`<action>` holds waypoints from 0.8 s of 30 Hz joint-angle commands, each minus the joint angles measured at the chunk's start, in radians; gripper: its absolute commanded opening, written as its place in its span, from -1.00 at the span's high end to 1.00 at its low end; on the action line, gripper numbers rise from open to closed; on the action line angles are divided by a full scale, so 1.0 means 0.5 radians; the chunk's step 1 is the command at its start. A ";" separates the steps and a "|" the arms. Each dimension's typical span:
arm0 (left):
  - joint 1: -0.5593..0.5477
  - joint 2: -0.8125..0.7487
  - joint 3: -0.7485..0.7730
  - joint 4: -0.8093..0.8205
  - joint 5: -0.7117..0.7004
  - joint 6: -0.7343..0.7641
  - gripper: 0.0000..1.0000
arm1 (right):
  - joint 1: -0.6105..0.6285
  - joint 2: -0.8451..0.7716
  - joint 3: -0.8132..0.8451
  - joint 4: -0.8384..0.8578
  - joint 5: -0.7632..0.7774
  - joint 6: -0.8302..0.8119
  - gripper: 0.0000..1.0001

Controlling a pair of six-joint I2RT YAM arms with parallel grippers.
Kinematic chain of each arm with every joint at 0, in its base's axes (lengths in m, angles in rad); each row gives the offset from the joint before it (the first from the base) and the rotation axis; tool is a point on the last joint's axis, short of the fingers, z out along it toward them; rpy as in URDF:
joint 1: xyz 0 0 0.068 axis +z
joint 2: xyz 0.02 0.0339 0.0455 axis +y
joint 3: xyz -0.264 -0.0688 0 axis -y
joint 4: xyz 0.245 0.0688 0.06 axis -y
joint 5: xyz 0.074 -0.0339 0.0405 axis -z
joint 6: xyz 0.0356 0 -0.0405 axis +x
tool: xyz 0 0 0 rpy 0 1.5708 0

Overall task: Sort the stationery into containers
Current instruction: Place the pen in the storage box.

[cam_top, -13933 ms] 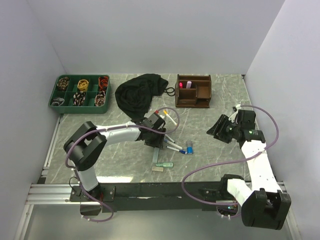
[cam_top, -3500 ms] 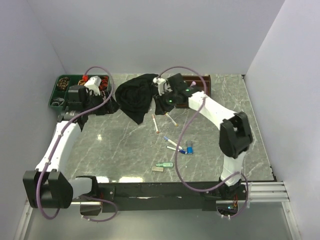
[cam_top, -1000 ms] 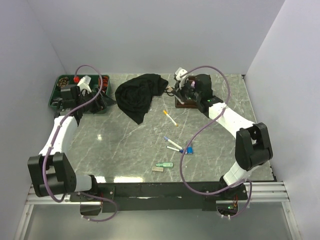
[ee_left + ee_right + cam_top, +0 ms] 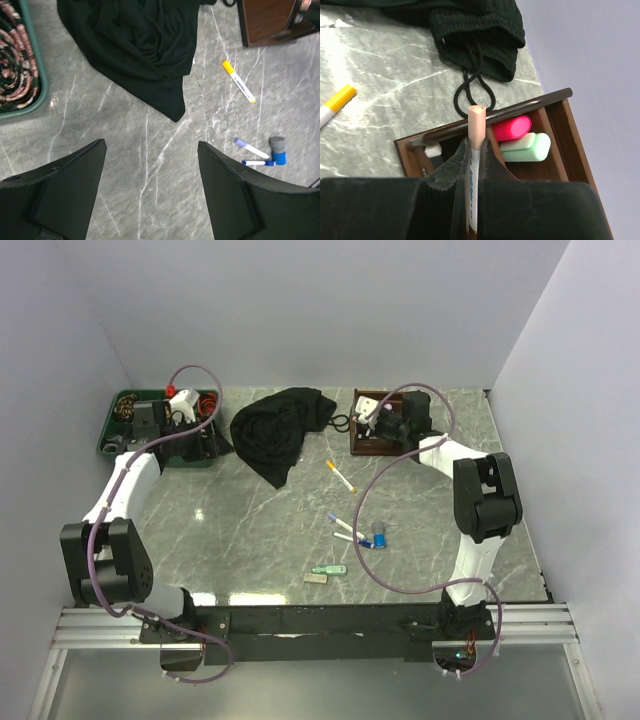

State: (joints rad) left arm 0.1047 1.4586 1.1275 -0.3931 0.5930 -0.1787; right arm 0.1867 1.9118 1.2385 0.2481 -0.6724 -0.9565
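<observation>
1. Our right tool [image 4: 476, 146] is clamped tight on a slim white pen [image 4: 476, 125] with a peach tip. The pen sticks out past the fingertips.
2. In the right wrist view, that pen tip sits above the near rail of the wooden organiser [image 4: 576, 145]. In the top view the tool hangs directly over the organiser, at the far side of the counter [image 4: 240, 530].
3. In the organiser compartment just beyond the pen tip, a pink highlighter [image 4: 512, 127] and a mint-green highlighter [image 4: 527, 147] lie side by side, touching.
4. Our left tool [image 4: 151, 150] is spread wide with nothing between its fingers. It hangs over bare counter between the green tray [image 4: 37, 60] and the black cloth [image 4: 275, 430].
5. The tray sits at the far left of the counter, and we see a patterned coil [image 4: 12, 50] in the compartment nearest the tool.
6. A yellow-capped marker [image 4: 340, 476] lies loose on the counter, near the organiser.
7. Closer to the arm bases, two blue-capped pens [image 4: 342, 523] lie just beside a blue-capped piece [image 4: 379, 537].
8. Nearest the bases, a green highlighter [image 4: 328, 569] lies on the counter with a small grey eraser [image 4: 316, 579] just beside it.
9. The black cloth is heaped between the tray and the organiser.
</observation>
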 commanded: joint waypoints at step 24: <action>-0.200 0.034 0.151 0.059 -0.085 0.072 -0.63 | 0.013 -0.442 -0.145 0.216 0.038 0.348 0.17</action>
State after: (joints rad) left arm 0.0048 1.5288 1.2083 -0.4213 0.5156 -0.1200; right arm 0.1738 1.8545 1.1740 0.3408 -0.6556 -0.8581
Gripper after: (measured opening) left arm 0.813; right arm 0.399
